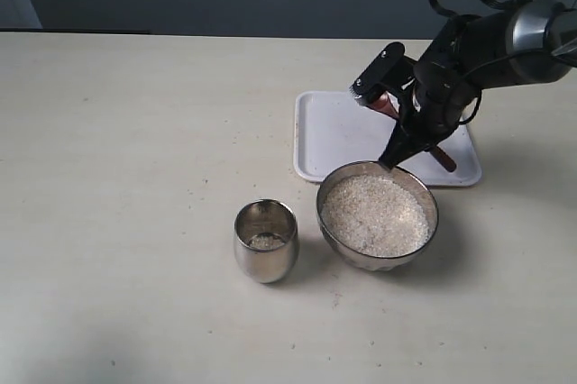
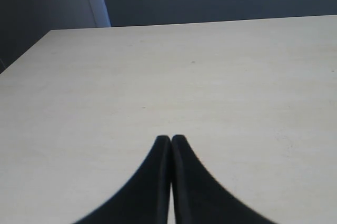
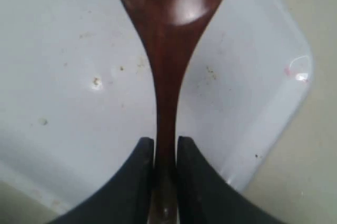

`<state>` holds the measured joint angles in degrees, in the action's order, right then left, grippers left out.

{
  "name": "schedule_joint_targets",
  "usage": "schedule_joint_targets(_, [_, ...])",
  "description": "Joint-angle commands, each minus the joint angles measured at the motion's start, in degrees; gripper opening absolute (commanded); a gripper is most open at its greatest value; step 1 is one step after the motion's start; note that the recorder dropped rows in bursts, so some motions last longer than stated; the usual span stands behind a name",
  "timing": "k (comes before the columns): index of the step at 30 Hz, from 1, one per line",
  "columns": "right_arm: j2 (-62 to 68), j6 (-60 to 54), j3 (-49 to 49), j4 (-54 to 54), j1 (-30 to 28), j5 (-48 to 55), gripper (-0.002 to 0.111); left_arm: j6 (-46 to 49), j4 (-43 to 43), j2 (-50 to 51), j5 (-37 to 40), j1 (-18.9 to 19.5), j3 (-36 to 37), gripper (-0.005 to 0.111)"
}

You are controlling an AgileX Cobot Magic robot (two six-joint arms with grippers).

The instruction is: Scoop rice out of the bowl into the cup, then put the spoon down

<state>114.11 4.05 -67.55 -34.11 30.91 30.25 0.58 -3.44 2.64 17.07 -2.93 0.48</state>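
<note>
My right claw [image 3: 165, 142] is narrowed onto the thin handle of the slim, glossy reddish-brown wooden spoon [image 3: 169, 50], one black finger pressed to each side of it. The spoon's oval head points out ahead of my fingertips. Under the spoon lies the flat white rectangular tray [image 3: 63, 77], speckled with a few stray bits; I cannot tell whether the spoon touches it. In the exterior view the tray sits just behind the round shiny steel bowl [image 1: 321, 213], which is filled with fine off-white rice [image 1: 374, 213]. To the left of the bowl, close by but apart from it, stands the small rounded mirror-bright steel cup [image 1: 266, 256], upright, with a little rice at its bottom. My left claw [image 2: 170, 139] has its two black fingers pressed together with nothing between them, above the bare pale tabletop [image 2: 158, 66].
</note>
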Motion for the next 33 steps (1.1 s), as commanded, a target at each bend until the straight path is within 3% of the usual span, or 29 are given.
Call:
schedule_joint_targets(1, [-0.7, 0.1, -0.2, 1.2, -0.4, 0.0, 0.019, 0.0, -0.3, 0.1, -0.6, -0.7, -0.5, 0.001])
schedule_joint_targets(4, [-0.7, 0.1, -0.2, 1.2, -0.4, 0.0, 0.036, 0.0, -0.3, 0.1, -0.6, -0.7, -0.5, 0.001])
schedule_joint_targets(6, [-0.7, 0.1, -0.2, 1.2, -0.4, 0.0, 0.041, 0.0, -0.3, 0.1, -0.6, -0.7, -0.5, 0.001])
schedule_joint_targets(14, [-2.4, 0.9, -0.2, 1.3, -0.4, 3.4, 0.041, 0.0, -0.3, 0.1, -0.5, -0.7, -0.5, 0.001])
schedule_joint_targets(18, [-6.0, 3.7, -0.2, 1.5, -0.2, 8.6, 0.034, 0.0, -0.3, 0.1, -0.5, -0.7, -0.5, 0.001])
schedule_joint_targets(24, [-13.7, 7.3, -0.1, 1.7, 0.5, 18.4, -0.001, 0.0, -0.3, 0.1, -0.5, -0.7, -0.5, 0.001])
schedule_joint_targets(33, [-30.9, 15.1, 4.8, 2.2, 0.5, 23.6, 0.0, 0.0, -0.3, 0.1, -0.5, -0.7, -0.5, 0.001])
